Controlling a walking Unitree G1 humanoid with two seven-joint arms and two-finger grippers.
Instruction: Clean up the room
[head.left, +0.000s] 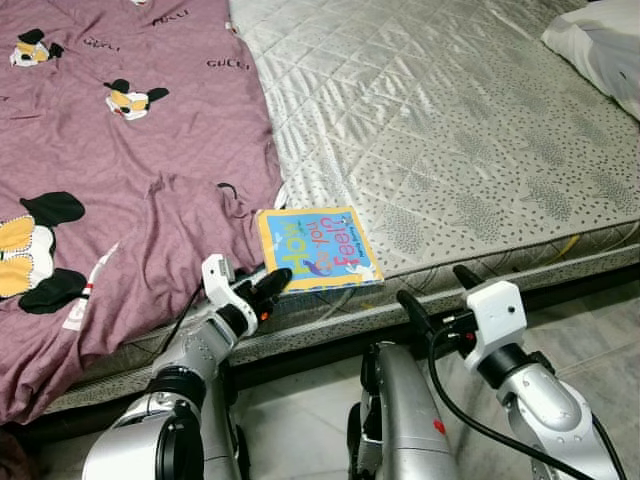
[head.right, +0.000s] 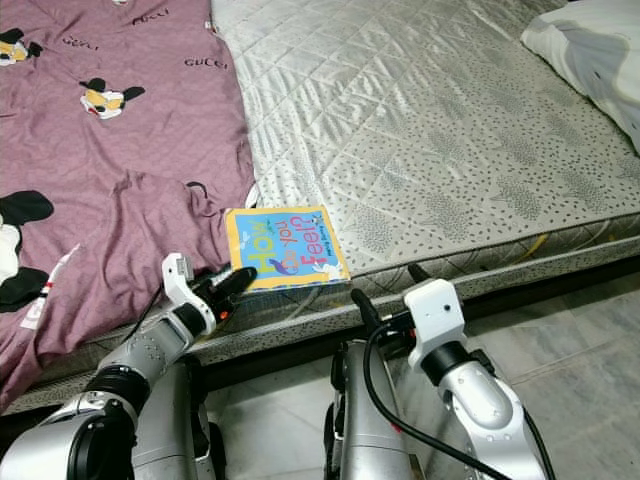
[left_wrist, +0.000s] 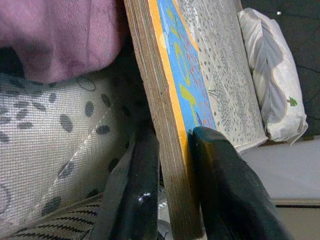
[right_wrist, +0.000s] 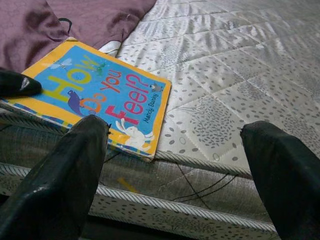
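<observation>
There is one big bed. Its mattress (head.left: 450, 130) is silver-grey, with stitched squares and little dots, and it takes up most of the head view. One purple blanket (head.left: 120, 200) with cartoon mice on it covers the part of the bed from 9 o'clock up to 11 o'clock. One white pillow (head.left: 600, 40) sits up at 2 o'clock, at the far corner of the mattress. The floor (head.left: 590, 320) down at 5 o'clock is pale grey tile.

There is one book (head.left: 318, 248). It is flat on the mattress, right at the near edge, just below the middle of the view. It has a yellow border, a blue cover and the words "How Do You Feel?". Its left side is just beside the purple blanket.

There are two silver arms, each with two black fingers. The left gripper (head.left: 268, 290) comes up from 7 o'clock. It is pinching the near left corner of the book. In the left wrist view one finger (left_wrist: 140, 190) is under the book and one is on top, with the book's thick edge squeezed between them.

The right gripper (head.left: 435, 292) is at 5 o'clock, low, in front of the side of the bed. The book is at about 10 o'clock from it, near but not touching. Its two fingers (right_wrist: 65, 175) are spread wide apart and hold nothing.
</observation>
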